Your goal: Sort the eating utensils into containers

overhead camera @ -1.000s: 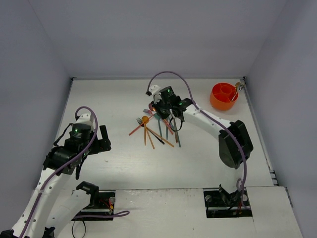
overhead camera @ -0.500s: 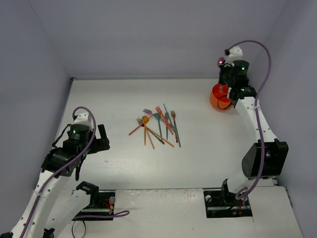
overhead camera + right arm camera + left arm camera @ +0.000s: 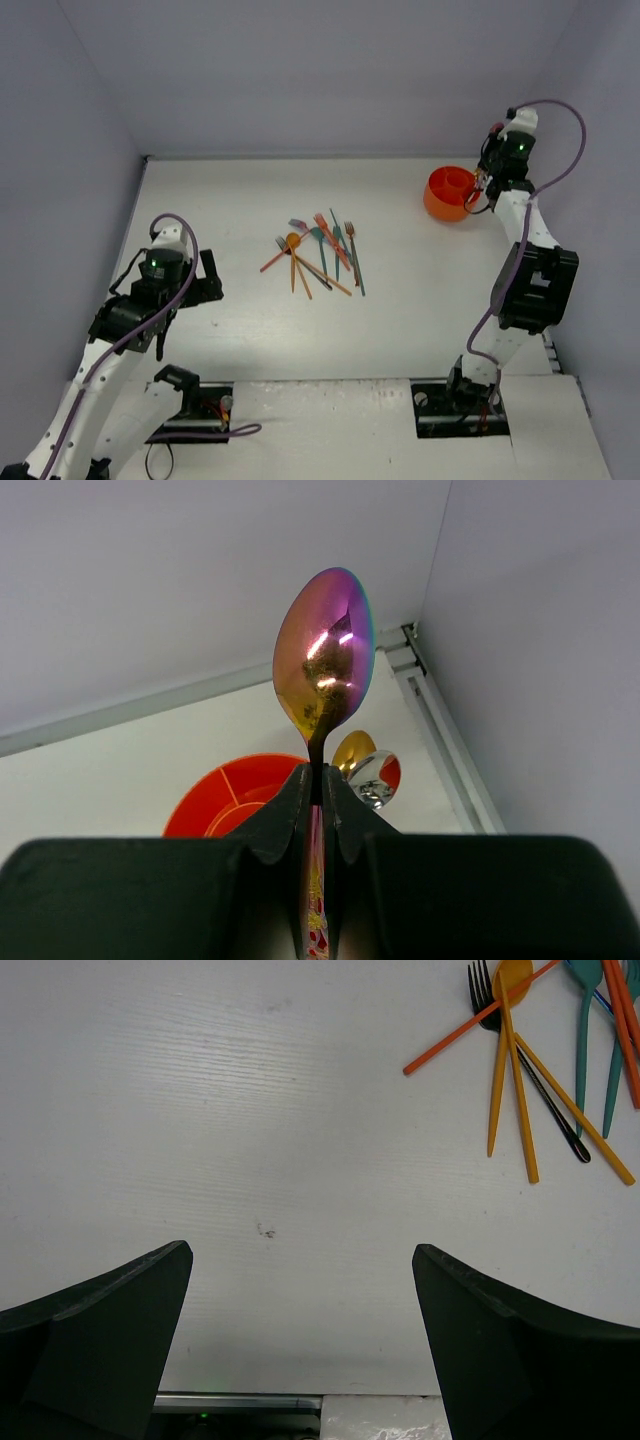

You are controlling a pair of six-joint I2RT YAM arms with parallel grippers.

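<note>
Right gripper (image 3: 318,780) pinching an iridescent spoon (image 3: 325,650) next to the orange holder (image 3: 448,195).

We see the right jaws pressed together on the spoon's handle, with the bowl standing up above the fingers. The holder sits by the table's (image 3: 230,200) far right corner and is divided inside. A gold spoon (image 3: 352,750) and a silver spoon (image 3: 376,778) show at its right side. We can't tell which compartment the held spoon is over, if any. Left gripper (image 3: 300,1252) is spread wide with nothing in it, high over bare table on the near left. The remaining utensils (image 3: 318,255) lie fanned mid-table: orange sticks, an orange spoon, teal pieces, forks. They are well apart from the holder.
</note>
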